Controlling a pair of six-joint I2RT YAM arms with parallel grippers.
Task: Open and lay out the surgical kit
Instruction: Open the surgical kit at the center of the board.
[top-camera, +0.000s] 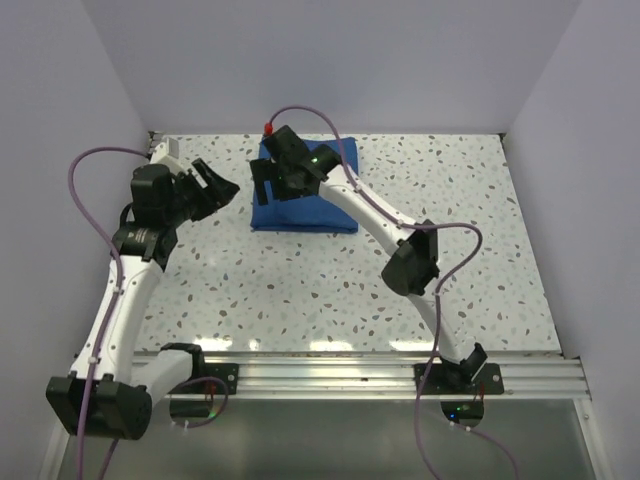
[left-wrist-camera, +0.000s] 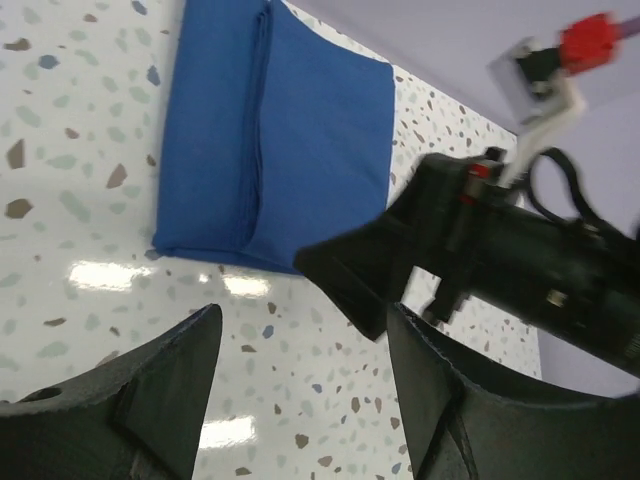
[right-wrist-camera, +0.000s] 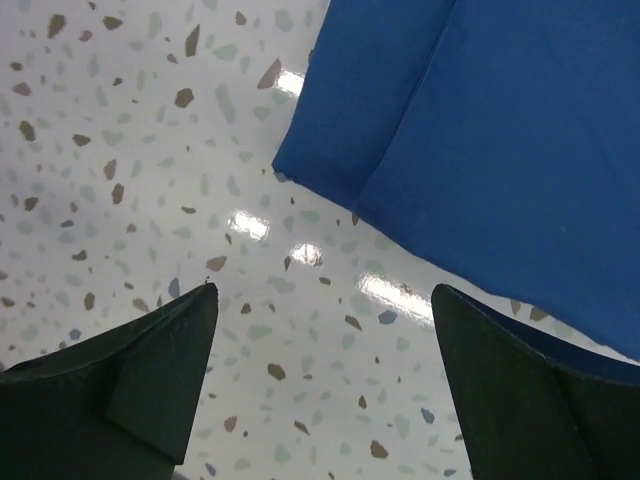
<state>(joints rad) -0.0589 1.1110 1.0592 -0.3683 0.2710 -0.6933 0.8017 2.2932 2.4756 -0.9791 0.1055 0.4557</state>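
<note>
One royal-blue cloth bundle lying on one speckled table; two robot arms working, left arm and right arm; two grippers showing, left gripper and right gripper.

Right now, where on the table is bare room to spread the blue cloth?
Bare: the wide strip of table between the blue cloth and the near rail, and the area right of the cloth. Crowded: around the cloth's left edge, where the right gripper and left gripper hover.

place: lab test cell | plain walls, speckled table, aluminium rail
</note>
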